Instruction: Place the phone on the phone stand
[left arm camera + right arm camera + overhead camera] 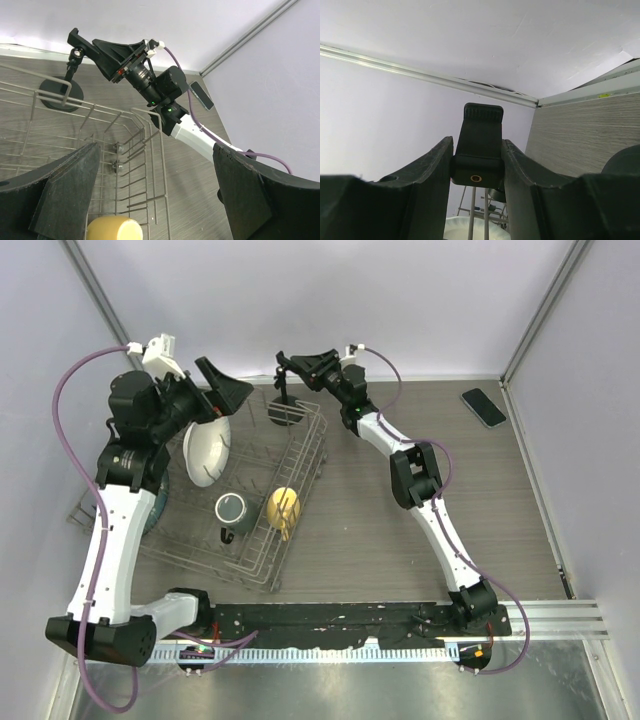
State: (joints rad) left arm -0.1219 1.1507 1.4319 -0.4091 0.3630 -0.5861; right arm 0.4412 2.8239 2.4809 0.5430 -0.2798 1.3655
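The phone [484, 407] lies flat on the counter [350, 540] at its far right corner, close to the side wall and well apart from the phone stand [288, 417]. Nothing touches it. The phone stand is upright near the back wall, its round base just beyond the far corner of the wire dish rack [310, 455]. The right arm [420, 475] stretches across the counter to the top of the stand. In the right wrist view the right jaws are clenched on the stand's clamp [477, 145], with one finger pressed against each of its sides. The left arm [110, 530] is raised over the left end of the dish rack. The left jaws are spread wide with nothing between them, and they point towards the stand. In the rack, a white plate [207, 452] stands on edge beneath the left jaws. A dark mug [233, 510] and a yellow cup [285, 508] sit side by side nearer the arms' bases.
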